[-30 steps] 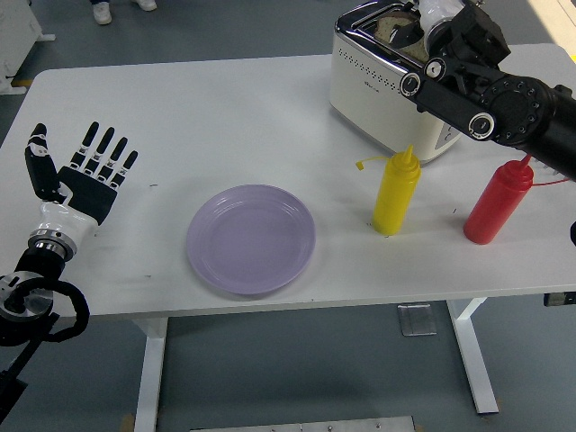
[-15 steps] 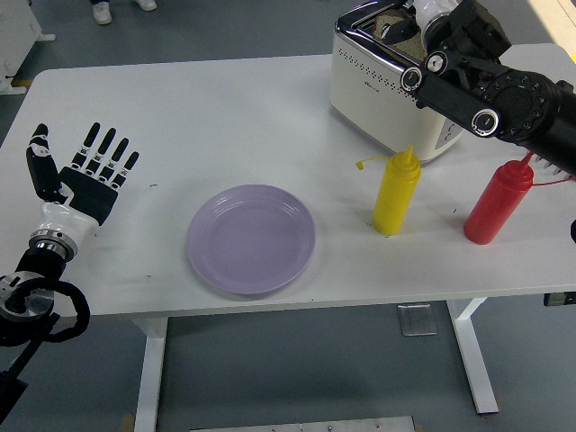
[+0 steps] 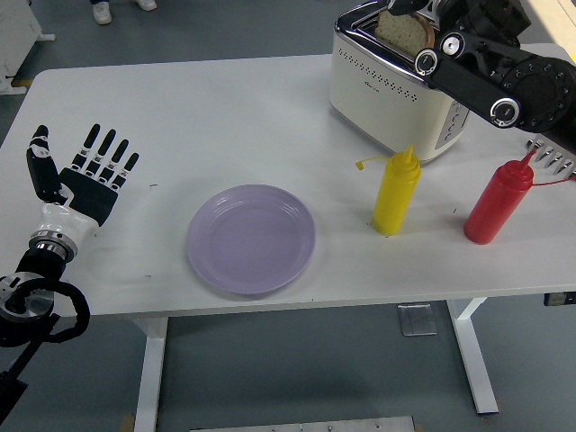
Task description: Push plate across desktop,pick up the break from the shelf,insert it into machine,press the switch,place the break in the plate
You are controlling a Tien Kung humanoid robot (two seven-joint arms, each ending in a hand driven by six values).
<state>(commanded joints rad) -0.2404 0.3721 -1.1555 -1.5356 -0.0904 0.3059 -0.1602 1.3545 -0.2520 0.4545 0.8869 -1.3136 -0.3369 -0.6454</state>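
Brown-crusted bread [image 3: 402, 31] stands half out of the cream toaster [image 3: 396, 90], just below my right hand [image 3: 450, 13], which reaches in over the slot at the picture's top edge; I cannot tell whether its fingers grip the slice. Nearer me than that hand stand a yellow squeeze bottle [image 3: 396, 192] and a red one [image 3: 497, 201]. My left hand [image 3: 85, 175] is held above the white table [image 3: 225, 108], fingers spread, holding nothing. To its right, well apart, lies the lilac plate [image 3: 251, 238].
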